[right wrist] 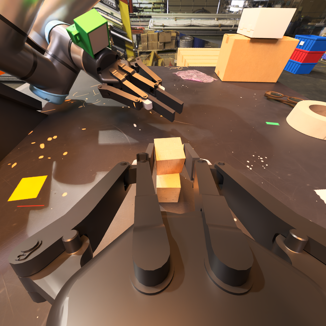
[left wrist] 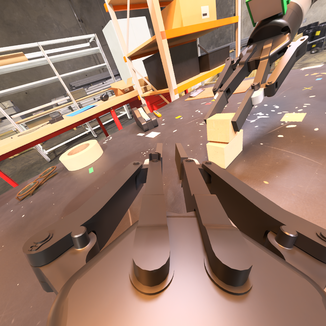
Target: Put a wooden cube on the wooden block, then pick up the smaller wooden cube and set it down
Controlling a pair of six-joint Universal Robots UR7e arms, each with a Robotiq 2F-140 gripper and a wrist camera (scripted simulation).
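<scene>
Right gripper (right wrist: 169, 150) clamps wooden cube (right wrist: 168, 155) atop wooden block (right wrist: 168, 187); off-centre release risks toppling. Left gripper (left wrist: 168, 150) nearly closed, empty.

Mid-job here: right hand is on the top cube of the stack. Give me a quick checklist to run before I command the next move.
1. Right hand on the upper wooden cube: fingers flank both sides; ok.
2. Cube seated on the wooden block: a thin gap shows between them in the left wrist view; cannot tell.
3. Stack alignment: upper cube overhangs and sits twisted against the block; not ok.
4. Left hand empty, nearly shut, clear of the stack; ok.
5. Tape roll and glasses lie away from the stack; ok.
6. Table around the block free for set-down; ok.
</scene>
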